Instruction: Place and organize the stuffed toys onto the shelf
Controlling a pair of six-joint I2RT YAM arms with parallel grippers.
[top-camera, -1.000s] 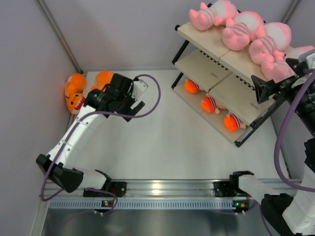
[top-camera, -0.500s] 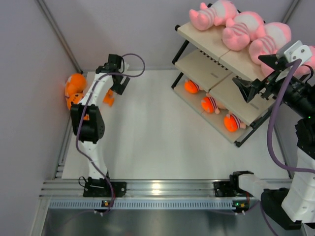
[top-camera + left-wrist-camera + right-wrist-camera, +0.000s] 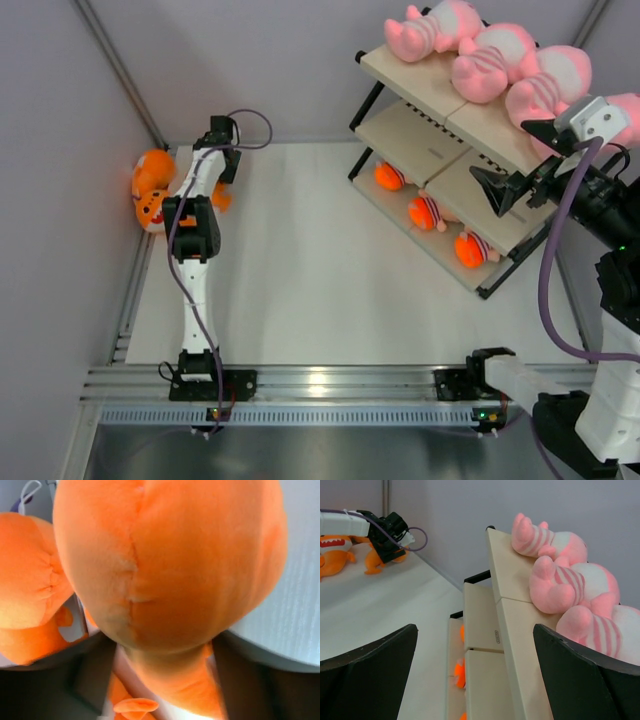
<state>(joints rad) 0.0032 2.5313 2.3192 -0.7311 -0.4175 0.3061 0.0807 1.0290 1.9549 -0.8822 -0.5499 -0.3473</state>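
Three orange stuffed toys lie in the far-left corner: one (image 3: 152,167), one (image 3: 150,209) and one (image 3: 219,199) under my left gripper (image 3: 223,170). In the left wrist view this toy (image 3: 170,565) fills the frame. My left gripper (image 3: 165,680) is open, its dark fingers (image 3: 92,680) on either side of the toy's narrow part, with a gap on the left. Several pink striped toys (image 3: 485,65) lie on the shelf's (image 3: 410,75) top board, and three orange ones (image 3: 425,212) on the bottom tier. My right gripper (image 3: 510,188) hangs open and empty beside the shelf (image 3: 485,605).
The enclosure's grey walls meet close behind the orange toys in the corner. The shelf's black frame (image 3: 365,105) stands at the back right. Bare white table (image 3: 320,280) spans the middle between the arms.
My left arm has stretched out toward the far-left corner and brought its jaws down round an orange toy, narrowing slightly. My right gripper has shifted a little to the left near the pink toys.
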